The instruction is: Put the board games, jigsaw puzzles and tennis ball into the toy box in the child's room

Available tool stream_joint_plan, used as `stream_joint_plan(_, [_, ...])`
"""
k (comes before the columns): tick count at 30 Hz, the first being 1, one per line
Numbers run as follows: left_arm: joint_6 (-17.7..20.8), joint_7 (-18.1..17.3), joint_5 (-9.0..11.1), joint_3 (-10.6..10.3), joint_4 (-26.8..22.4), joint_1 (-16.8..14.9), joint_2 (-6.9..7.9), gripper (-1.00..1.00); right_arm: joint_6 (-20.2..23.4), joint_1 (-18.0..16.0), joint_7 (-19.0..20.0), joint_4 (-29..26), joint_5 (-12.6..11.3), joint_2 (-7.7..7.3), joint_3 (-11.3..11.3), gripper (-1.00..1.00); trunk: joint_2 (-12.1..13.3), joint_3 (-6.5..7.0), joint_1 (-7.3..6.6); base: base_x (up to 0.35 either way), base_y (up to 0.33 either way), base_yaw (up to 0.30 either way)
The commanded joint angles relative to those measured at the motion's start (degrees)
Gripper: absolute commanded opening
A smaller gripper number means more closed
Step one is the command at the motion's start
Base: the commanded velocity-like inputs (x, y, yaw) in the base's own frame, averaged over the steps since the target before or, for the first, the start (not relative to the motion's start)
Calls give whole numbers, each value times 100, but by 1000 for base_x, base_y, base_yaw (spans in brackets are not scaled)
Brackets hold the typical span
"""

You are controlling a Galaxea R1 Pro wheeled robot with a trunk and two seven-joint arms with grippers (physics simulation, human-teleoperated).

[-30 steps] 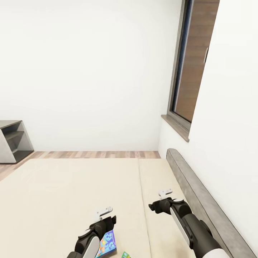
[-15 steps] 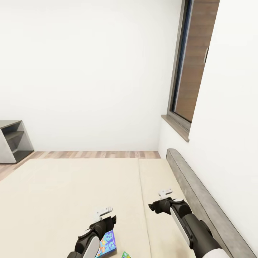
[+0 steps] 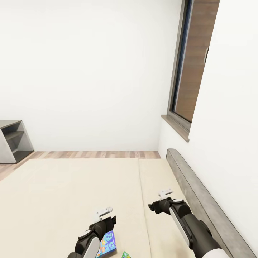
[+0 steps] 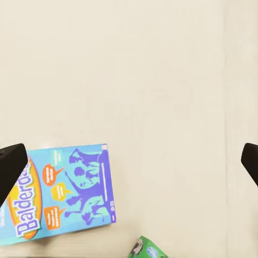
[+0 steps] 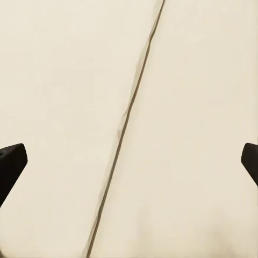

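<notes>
I'm hovering both claws over the bed (image 3: 71, 190), each spread wide and gripping nothing. My left gripper (image 4: 129, 161) is looking down at the blue Balderdash board game (image 4: 62, 191) lying flat, a green box corner (image 4: 146, 249) just beside it. My right gripper (image 5: 129, 161) is seeing the mattress seam (image 5: 126, 121). Head camera's showing the headboard (image 3: 200, 200), window (image 3: 190, 68) and a grey shelf (image 3: 12, 141).

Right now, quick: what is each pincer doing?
Left pincer: open, empty, above the blue Balderdash board game on the bed.
Right pincer: open, empty, above bare mattress.
</notes>
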Motion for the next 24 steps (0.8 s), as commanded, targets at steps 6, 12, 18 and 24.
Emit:
stream_joint_plan(6, [156, 67, 199, 10, -190, 159, 37, 100, 51, 32, 74, -67, -132, -150, -32, 100, -4, -7, 0, 0, 0, 0])
stream_joint_plan(12, [349, -126, 391, 22, -383, 238, 147, 100, 88, 39, 267, -92, -311, -344, -130, 100, -4, -7, 0, 0, 0, 0])
stream_joint_plan(18, [542, -319, 582, 44, -576, 267, 229, 100, 108, 57, 459, -107, -486, -539, -313, 100, -4, -7, 0, 0, 0, 0])
stream_joint_plan(24, [678, -511, 776, 57, -770, 279, 263, 100, 122, 75, 651, -114, -661, -733, -506, 100, -4, -7, 0, 0, 0, 0])
